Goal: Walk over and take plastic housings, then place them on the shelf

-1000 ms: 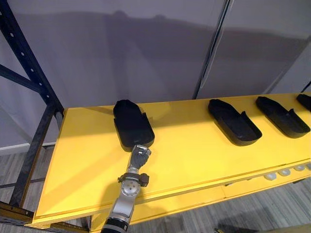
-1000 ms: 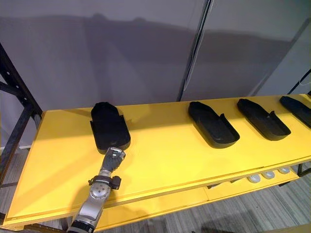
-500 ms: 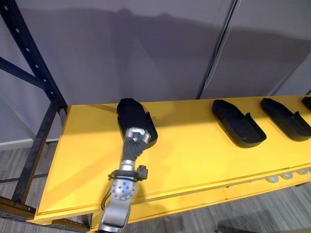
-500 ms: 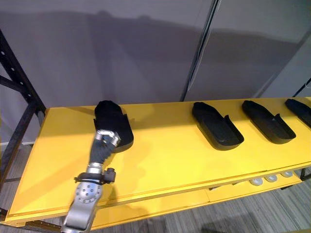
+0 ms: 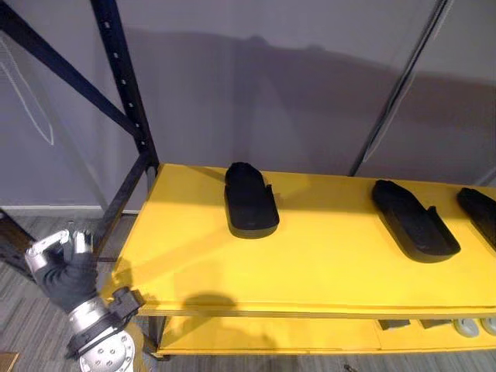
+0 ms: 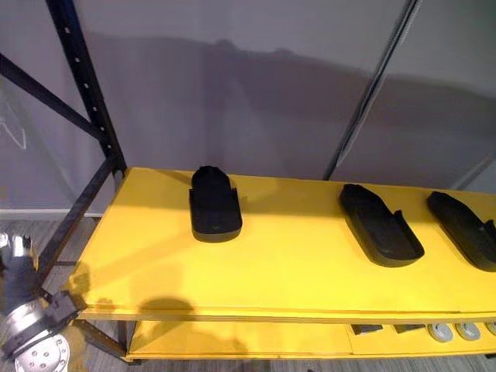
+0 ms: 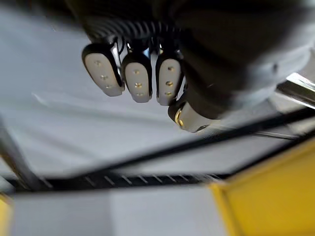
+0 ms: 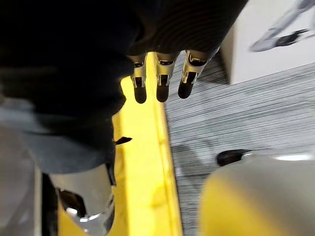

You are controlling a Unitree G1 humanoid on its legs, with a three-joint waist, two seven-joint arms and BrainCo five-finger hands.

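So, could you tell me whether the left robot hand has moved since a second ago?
Yes. The left robot hand was at the near end of the leftmost housing; now it is off the shelf, beyond its left front corner.

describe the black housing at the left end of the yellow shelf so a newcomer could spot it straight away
Find the black steel rack upright at the left end of the long yellow shelf board. The elongated black plastic housing nearest that upright is the one. Unlike the two other black housings lying angled further right, it sits alone across a wide gap, pointing straight back.
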